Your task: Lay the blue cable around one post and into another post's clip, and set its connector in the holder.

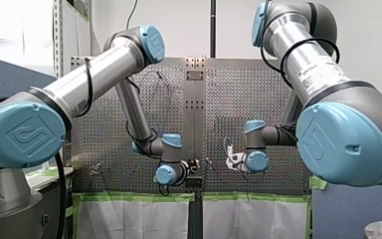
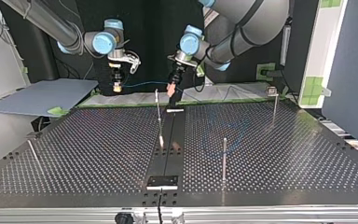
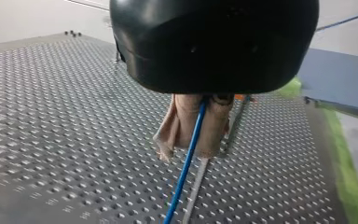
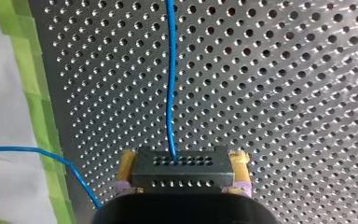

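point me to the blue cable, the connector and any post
blue cable [image 3: 189, 151], left wrist view, middle of its visible stretch
connector [image 4: 182, 170], right wrist view, centre of its dark face
post [image 2: 223, 161], top view, middle of its shaft

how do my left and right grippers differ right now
The left gripper pinches the bare cable; the right gripper clamps the dark connector at its end. The left has beige pads, the right yellow pads. Both are shut, over the table.
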{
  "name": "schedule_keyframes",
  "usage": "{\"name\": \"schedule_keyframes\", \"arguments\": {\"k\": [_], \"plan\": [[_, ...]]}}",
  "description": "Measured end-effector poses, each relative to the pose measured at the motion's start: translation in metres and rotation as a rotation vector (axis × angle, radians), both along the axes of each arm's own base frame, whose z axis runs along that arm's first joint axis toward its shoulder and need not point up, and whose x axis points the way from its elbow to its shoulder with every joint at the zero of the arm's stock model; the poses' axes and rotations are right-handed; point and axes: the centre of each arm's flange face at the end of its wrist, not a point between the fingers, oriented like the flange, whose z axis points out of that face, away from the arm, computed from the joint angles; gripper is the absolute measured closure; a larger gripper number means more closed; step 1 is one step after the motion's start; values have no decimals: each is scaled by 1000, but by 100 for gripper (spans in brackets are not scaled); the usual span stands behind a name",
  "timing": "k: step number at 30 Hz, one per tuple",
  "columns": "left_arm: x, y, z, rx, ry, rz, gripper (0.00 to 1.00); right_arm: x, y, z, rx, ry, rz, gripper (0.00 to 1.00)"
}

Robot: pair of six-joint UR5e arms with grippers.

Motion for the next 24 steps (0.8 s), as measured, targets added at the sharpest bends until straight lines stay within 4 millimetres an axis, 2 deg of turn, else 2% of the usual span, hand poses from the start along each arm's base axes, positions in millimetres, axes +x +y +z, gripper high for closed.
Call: {"name": "schedule_keyframes", "arguments": {"k": [6, 24], "plan": [[1, 0, -11, 17, 25, -6, 96, -2, 2, -2, 33, 20, -1, 100], [13, 10, -11, 4, 15, 30, 96, -8, -13, 3, -11, -9, -10, 100]]}}
